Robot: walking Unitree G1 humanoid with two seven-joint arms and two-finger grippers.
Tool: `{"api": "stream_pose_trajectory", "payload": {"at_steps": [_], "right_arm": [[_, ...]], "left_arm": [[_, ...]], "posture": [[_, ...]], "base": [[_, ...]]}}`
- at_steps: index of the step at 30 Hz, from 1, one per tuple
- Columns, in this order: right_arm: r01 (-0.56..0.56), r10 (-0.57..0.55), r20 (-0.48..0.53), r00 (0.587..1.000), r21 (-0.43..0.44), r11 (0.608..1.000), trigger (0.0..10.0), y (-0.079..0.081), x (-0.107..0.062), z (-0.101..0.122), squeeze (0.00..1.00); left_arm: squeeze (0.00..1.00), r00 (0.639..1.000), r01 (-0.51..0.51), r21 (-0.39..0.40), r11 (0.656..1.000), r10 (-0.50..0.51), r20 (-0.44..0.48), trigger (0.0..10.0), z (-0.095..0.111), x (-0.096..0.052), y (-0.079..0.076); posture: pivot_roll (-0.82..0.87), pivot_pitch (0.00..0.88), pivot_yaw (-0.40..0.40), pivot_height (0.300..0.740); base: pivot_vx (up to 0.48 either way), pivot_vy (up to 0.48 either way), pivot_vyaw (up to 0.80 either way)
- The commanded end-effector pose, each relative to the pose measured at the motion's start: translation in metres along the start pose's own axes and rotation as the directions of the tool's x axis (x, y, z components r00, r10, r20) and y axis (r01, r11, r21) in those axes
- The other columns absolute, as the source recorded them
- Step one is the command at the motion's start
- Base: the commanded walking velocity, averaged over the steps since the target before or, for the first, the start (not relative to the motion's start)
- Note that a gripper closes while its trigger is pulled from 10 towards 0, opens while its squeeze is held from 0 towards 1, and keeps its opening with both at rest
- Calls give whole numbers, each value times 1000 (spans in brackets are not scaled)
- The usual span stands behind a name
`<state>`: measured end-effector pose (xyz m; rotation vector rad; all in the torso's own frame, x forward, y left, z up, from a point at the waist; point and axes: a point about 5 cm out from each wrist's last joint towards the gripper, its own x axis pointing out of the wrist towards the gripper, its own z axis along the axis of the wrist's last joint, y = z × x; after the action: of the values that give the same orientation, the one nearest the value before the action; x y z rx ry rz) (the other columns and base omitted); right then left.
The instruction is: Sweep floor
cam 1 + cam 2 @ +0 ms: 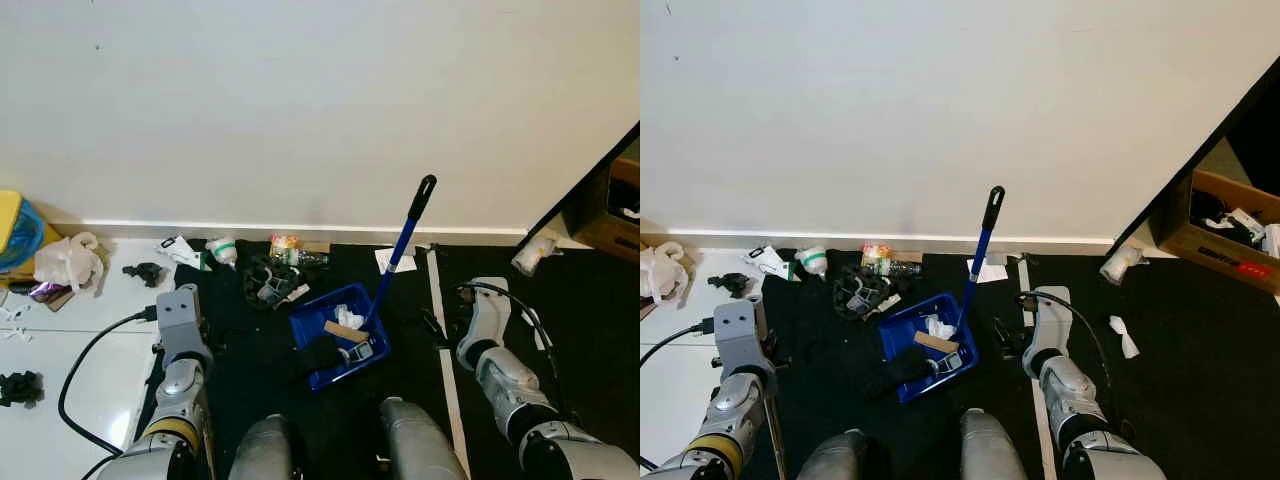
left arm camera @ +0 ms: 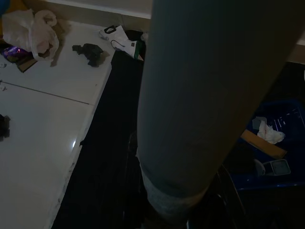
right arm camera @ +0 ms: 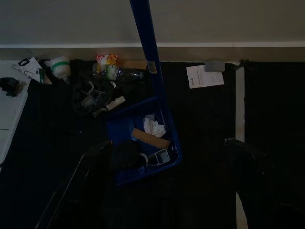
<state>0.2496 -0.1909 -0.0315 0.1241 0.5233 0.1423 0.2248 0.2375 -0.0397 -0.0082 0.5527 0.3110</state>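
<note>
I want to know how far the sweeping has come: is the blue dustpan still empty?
No, the blue dustpan already holds a crumpled white tissue, a brown flat piece and a small grey device.

A dustpan (image 1: 335, 350) sits on the mat (image 1: 250, 400) near the robot's legs, its handle (image 1: 398, 250) leaning up toward the far wall (image 1: 320, 100). Paper scraps (image 1: 348, 318) lie in it. A litter pile (image 1: 272, 280) lies just beyond, to its left. A bag (image 1: 68, 262) rests far left; a box (image 1: 1225, 235) stands far right.

Litter (image 1: 272, 280) crowding blue dustpan (image 1: 340, 340)
</note>
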Motion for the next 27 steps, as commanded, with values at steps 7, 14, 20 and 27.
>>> {"api": "stream_pose_trajectory", "payload": {"at_steps": [7,14,20,27], "right_arm": [[14,-14,-20,1000,18,1000,10000,-3,-3,-5,0],[12,-11,-15,1000,27,1000,10000,-1,-2,-5,0],[7,-7,-12,1000,34,999,10000,1,-1,-5,0],[7,-6,-12,1000,36,999,10000,1,-1,-5,0]], "left_arm": [[0,999,10,-51,999,-13,-52,10000,-14,-5,-6],[0,999,6,-43,999,-8,-50,10000,-13,-5,-4],[0,999,1,-42,999,-4,-49,10000,-13,-5,-2],[0,999,1,-47,999,-3,-47,10000,-13,-5,-2]], "posture": [[15,94,-45,740],[15,100,-39,740],[17,102,-45,740],[13,104,-45,740]], "base": [[0,0,0],[0,0,0],[0,0,0],[0,0,0]]}}
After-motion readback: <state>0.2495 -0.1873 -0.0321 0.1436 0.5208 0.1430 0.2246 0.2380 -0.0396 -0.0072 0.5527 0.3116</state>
